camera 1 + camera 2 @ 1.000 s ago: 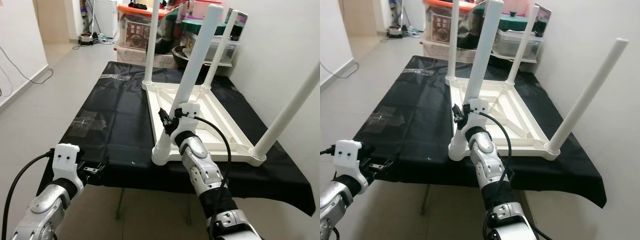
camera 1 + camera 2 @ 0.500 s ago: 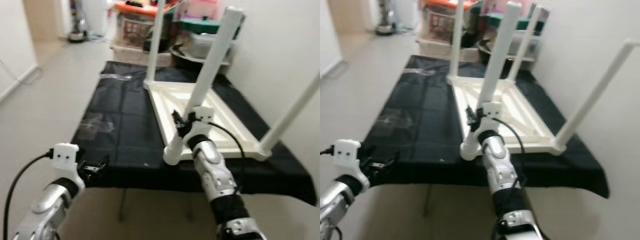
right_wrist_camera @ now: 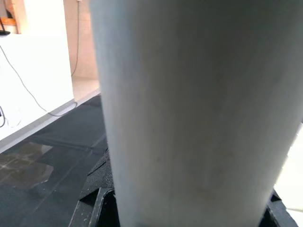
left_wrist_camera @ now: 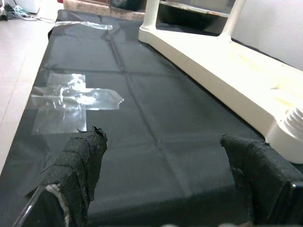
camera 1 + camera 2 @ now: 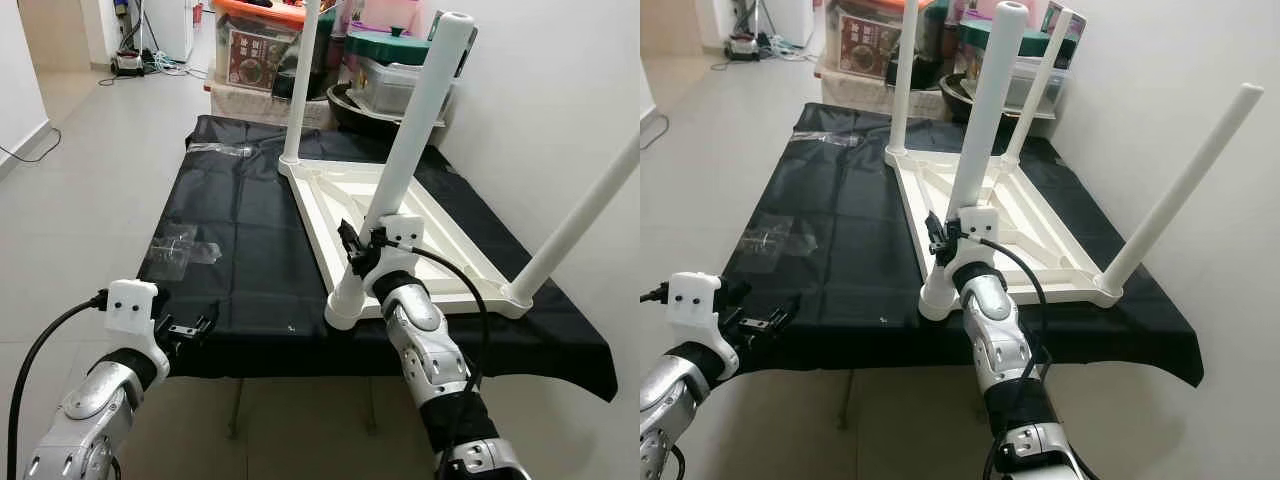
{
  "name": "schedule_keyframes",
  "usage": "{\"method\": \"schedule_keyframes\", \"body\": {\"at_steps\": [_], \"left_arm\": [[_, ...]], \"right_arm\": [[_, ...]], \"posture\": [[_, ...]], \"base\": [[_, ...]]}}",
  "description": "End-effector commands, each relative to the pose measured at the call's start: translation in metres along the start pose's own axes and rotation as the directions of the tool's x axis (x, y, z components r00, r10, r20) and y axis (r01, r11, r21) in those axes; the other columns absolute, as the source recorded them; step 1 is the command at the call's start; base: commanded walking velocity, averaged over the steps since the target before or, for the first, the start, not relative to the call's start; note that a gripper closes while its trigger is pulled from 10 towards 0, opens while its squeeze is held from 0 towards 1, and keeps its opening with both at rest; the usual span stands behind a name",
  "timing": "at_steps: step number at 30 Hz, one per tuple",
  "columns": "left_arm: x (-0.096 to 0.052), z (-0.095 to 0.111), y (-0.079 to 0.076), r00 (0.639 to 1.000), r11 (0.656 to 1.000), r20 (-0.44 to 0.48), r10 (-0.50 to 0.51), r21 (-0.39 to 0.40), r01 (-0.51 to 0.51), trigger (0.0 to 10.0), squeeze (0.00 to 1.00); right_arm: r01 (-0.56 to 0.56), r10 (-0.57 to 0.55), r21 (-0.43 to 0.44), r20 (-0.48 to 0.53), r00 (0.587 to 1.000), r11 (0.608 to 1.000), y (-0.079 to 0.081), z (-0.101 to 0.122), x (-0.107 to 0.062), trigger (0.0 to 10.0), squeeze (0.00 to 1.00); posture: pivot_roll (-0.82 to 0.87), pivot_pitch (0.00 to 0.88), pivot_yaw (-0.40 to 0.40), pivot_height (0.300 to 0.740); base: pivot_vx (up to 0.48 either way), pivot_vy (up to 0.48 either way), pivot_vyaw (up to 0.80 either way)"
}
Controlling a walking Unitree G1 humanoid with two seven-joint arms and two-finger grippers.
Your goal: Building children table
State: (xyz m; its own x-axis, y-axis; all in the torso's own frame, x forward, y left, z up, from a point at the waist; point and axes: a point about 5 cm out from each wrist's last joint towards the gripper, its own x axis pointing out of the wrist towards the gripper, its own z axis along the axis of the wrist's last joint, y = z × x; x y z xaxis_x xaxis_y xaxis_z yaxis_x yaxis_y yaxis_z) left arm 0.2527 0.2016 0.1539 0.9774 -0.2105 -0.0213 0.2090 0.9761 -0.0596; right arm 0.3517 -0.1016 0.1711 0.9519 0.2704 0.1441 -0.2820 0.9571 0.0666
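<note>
A white children's table (image 5: pixel 445 243) lies upside down on a table draped in black cloth (image 5: pixel 240 210), its legs pointing up. My right gripper (image 5: pixel 357 250) is shut on the near left leg (image 5: pixel 415 130), low down, just above its socket at the frame corner. In the right wrist view that leg (image 3: pixel 189 104) stands close between the black fingers. My left gripper (image 5: pixel 195 328) hovers open at the cloth's front left edge, apart from the white frame (image 4: pixel 222 66); its fingers (image 4: pixel 80 165) have nothing between them. The other legs (image 5: pixel 580 220) stand upright in their corners.
Crossed pieces of clear tape and a strip of tape (image 5: pixel 225 150) lie on the cloth's left half. Storage boxes and bins (image 5: pixel 265 50) are stacked behind the table. A white wall (image 5: pixel 540 90) runs along the right; tiled floor (image 5: pixel 90 170) lies to the left.
The whole picture shifted slightly as the camera moved. My right gripper keeps its hold on the leg; my left gripper stays open at the front edge.
</note>
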Motion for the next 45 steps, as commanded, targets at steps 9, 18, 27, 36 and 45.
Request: {"method": "schedule_keyframes", "body": {"at_steps": [9, 18, 27, 36, 45], "left_arm": [[0.002, -0.001, -0.003, 1.0, 0.999, 0.004, -0.022, -0.027, 0.022, 10.0, 0.0], [-0.001, 0.001, -0.01, 0.997, 0.997, 0.016, -0.071, -0.033, 0.071, 10.0, 0.0], [-0.002, 0.001, -0.013, 0.994, 0.993, 0.012, -0.108, -0.046, 0.108, 10.0, 0.0], [-0.003, 0.003, -0.014, 0.992, 0.992, 0.018, -0.122, -0.032, 0.122, 10.0, 0.0], [-0.003, 0.0, -0.015, 0.992, 0.992, 0.003, -0.126, -0.022, 0.126, 10.0, 0.0]], "right_arm": [[0.01, -0.007, 0.021, -0.124, 0.992, 1.0, -0.005, -0.026, -0.008, 10.0, 0.0], [-0.003, 0.004, 0.014, -0.132, 0.991, 1.0, -0.007, -0.026, -0.007, 10.0, 0.0], [-0.041, 0.05, 0.057, -0.153, 0.987, 0.998, -0.004, -0.028, -0.013, 10.0, 0.0], [-0.094, 0.105, 0.082, -0.145, 0.984, 0.992, 0.001, -0.026, -0.018, 10.0, 0.0], [-0.127, 0.136, 0.063, -0.169, 0.976, 0.99, 0.0, -0.026, -0.02, 10.0, 0.0]], "posture": [[0.12, 0.0, -0.158, 0.74], [0.13, 0.0, -0.161, 0.74], [0.13, 0.0, -0.158, 0.74], [0.13, 0.0, -0.156, 0.74], [0.12, 0.0, -0.158, 0.74]], "base": [[0.423, 0.0, 0.0], [0.027, 0.0, 0.0], [0.0, 0.154, -0.19], [0.0, 0.427, -0.8], [0.0, 0.0, -0.09]]}}
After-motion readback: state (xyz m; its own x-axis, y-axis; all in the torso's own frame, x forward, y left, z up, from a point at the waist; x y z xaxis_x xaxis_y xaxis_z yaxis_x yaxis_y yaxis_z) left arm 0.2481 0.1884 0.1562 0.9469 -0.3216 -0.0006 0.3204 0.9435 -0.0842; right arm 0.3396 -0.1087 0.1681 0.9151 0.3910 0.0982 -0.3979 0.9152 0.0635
